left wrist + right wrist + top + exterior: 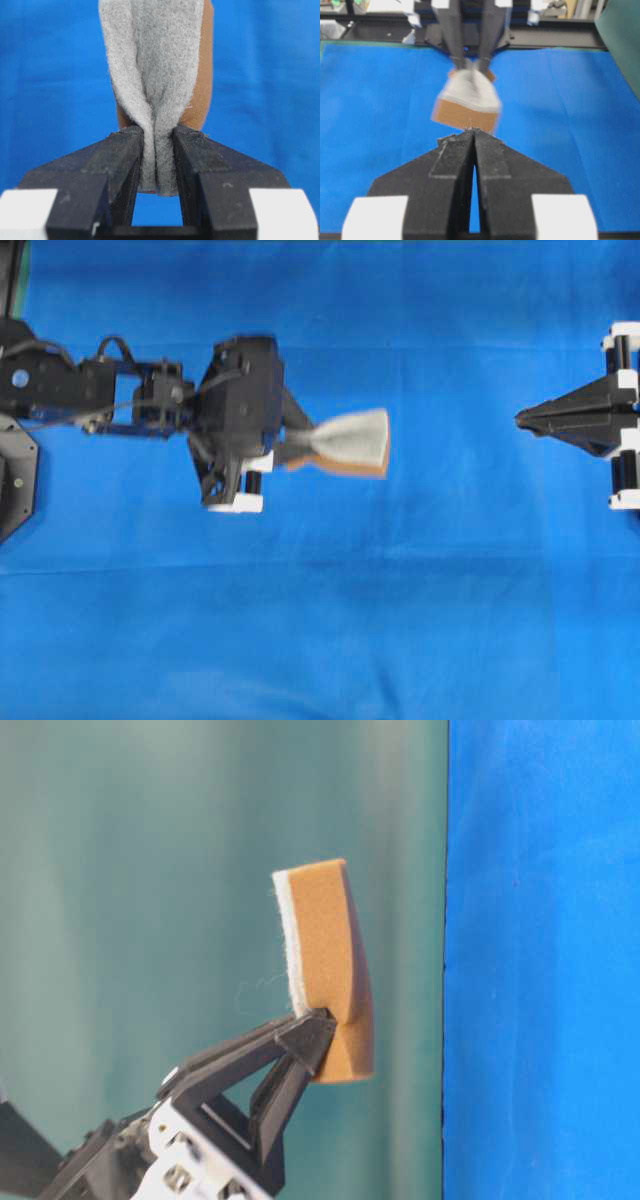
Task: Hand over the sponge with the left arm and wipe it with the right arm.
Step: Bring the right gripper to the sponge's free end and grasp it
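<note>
- The left arm's black gripper (287, 441), with white end blocks and long pointed fingers, is seen clamped on one end of the small soft sponge (352, 442); its grey fuzzy face is pinched into a fold between the fingers (125, 150).
- The sponge, with its orange-brown backing layer, is held in the air above the cloth, left of centre overhead, its free end pointed toward the right gripper (524, 419).
- The right gripper is seen pressed fully together with nothing in it, well apart from the sponge.
- The table is covered by a creased bright blue cloth (330, 620).
- A dark green backdrop (150, 870) is seen from table level; black framing (555, 37) and blurred room clutter lie beyond the cloth's far edge.
</note>
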You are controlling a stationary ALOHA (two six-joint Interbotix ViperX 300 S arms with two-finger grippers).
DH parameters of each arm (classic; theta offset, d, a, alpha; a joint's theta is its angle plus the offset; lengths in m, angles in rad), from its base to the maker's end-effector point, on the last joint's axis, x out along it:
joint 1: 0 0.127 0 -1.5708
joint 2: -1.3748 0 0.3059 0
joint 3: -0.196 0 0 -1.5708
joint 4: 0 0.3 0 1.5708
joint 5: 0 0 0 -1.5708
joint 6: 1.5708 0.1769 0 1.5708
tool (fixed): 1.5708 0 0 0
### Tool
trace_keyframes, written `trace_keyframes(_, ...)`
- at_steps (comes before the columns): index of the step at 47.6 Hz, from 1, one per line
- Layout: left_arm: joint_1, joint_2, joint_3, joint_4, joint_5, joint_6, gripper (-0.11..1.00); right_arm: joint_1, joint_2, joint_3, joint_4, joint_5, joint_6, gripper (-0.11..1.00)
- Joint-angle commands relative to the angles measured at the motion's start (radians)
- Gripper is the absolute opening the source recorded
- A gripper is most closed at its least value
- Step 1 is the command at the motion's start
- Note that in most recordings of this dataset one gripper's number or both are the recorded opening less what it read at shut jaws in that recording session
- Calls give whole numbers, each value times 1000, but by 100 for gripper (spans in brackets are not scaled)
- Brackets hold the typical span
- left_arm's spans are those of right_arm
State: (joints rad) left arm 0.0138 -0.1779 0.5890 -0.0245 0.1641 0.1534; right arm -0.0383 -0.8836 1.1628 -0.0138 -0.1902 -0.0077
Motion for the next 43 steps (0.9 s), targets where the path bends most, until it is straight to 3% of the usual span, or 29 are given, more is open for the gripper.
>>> trace_keyframes(1,-3,-17,-12,-2,-3,-2,17,0,17,-31,0,-5,8,0)
trace_keyframes(14,-3,-14,-14,-2,-2,-2,17,0,118,-97,8,-5,60,0)
trace_keyframes(29,-2,-11,-14,-2,-2,14,17,21,336,-242,8,-5,78,3)
trace_keyframes(38,-3,-5,-17,-2,-2,20,17,28,454,-325,5,12,77,58)
trace_keyframes(43,-2,0,-17,-2,-2,20,17,28,518,-380,6,52,81,73)
